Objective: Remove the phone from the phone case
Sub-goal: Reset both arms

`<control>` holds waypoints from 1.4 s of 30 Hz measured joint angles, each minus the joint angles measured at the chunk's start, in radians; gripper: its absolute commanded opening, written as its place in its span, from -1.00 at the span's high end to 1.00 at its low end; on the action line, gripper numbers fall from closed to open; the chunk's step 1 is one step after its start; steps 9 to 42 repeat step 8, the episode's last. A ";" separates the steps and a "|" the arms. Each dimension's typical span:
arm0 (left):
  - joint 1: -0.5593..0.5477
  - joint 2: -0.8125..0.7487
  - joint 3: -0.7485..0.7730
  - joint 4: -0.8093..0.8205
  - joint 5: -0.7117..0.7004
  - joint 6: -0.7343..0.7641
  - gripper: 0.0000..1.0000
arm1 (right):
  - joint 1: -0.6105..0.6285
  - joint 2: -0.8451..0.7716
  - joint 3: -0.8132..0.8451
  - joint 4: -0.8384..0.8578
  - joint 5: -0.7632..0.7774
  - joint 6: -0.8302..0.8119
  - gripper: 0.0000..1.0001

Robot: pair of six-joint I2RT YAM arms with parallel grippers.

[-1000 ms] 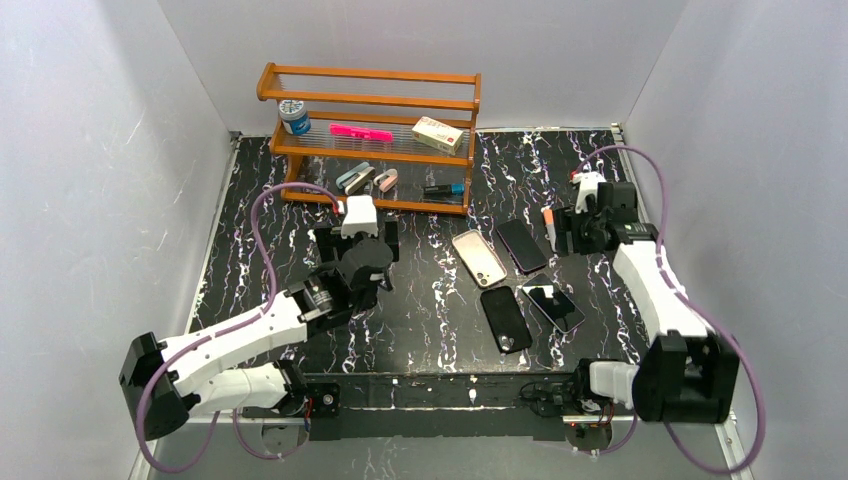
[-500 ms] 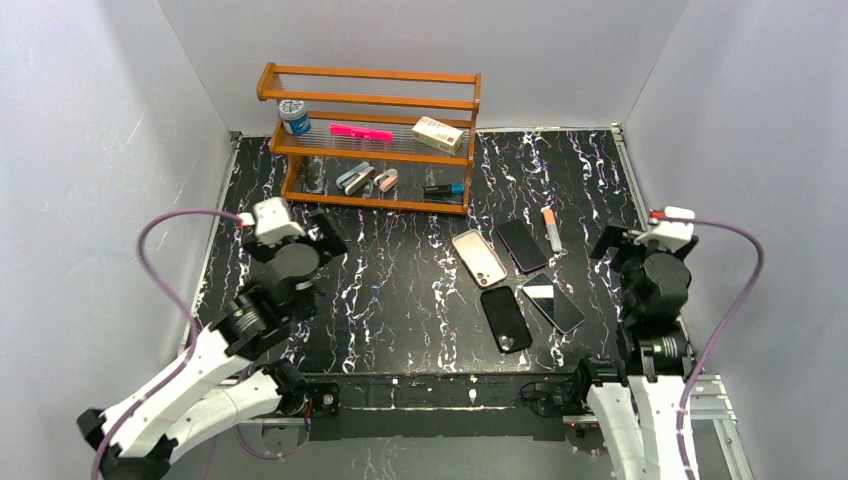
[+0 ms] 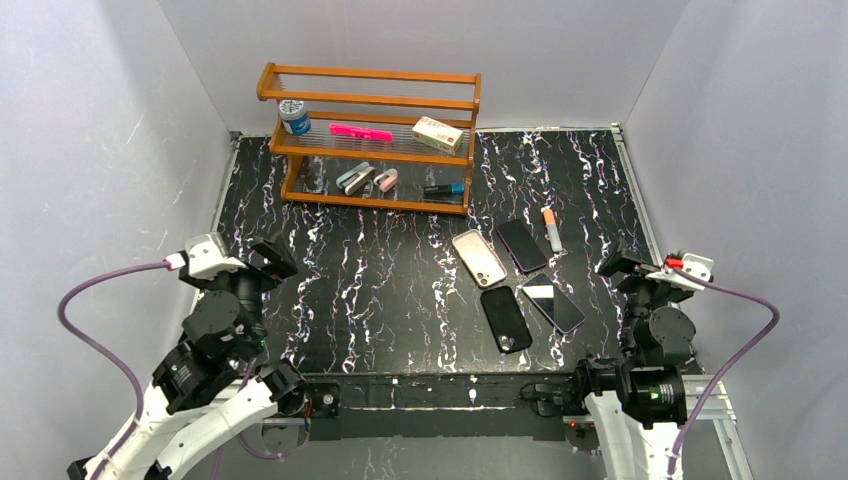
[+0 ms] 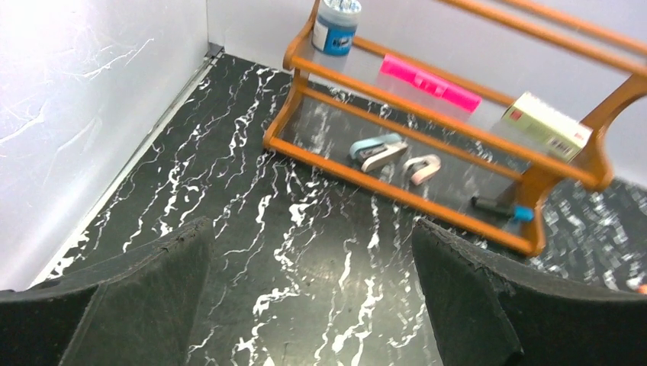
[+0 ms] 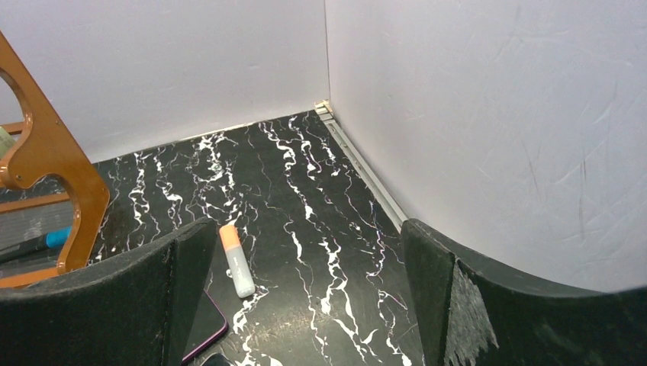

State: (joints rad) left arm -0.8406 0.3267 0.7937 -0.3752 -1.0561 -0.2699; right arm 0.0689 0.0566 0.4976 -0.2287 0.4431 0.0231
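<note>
Top external view: both arms have drawn back to the near corners since a second ago, when the left reached toward the rack and the right hung beside the marker. The left gripper (image 3: 268, 262) now sits over the near-left of the black marbled table (image 3: 400, 290) and the right gripper (image 3: 618, 266) at its near-right edge. Each wrist view shows its own fingers spread wide, holding nothing.

Right of centre, four flat pieces lie where they lay before. Nearest are a black camera-side-up slab (image 3: 505, 318) and a glossy screen-up phone (image 3: 553, 305). Behind them are a rose-gold camera-side-up slab (image 3: 479, 257) and a dark purple-edged phone (image 3: 522, 245). Which of them are empty cases cannot be told.

Beyond lies an orange-capped white marker (image 3: 550, 229), then the brown wooden rack (image 3: 370, 140) at the back.

The right wrist view catches only the purple-edged phone's corner, the marker and the rack's end. The left wrist view shows the rack's blue-labelled jar (image 4: 336, 24), pink highlighter (image 4: 429, 81) and small cream box (image 4: 545, 124) up close.
</note>
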 measured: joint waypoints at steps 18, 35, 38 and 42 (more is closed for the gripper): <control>0.002 0.047 -0.034 -0.006 0.040 0.038 -0.96 | 0.011 -0.034 -0.025 -0.008 -0.008 0.000 -0.97; 0.002 0.047 -0.034 -0.006 0.040 0.038 -0.96 | 0.011 -0.034 -0.025 -0.008 -0.008 0.000 -0.97; 0.002 0.047 -0.034 -0.006 0.040 0.038 -0.96 | 0.011 -0.034 -0.025 -0.008 -0.008 0.000 -0.97; 0.002 0.047 -0.034 -0.006 0.040 0.038 -0.96 | 0.011 -0.034 -0.025 -0.008 -0.008 0.000 -0.97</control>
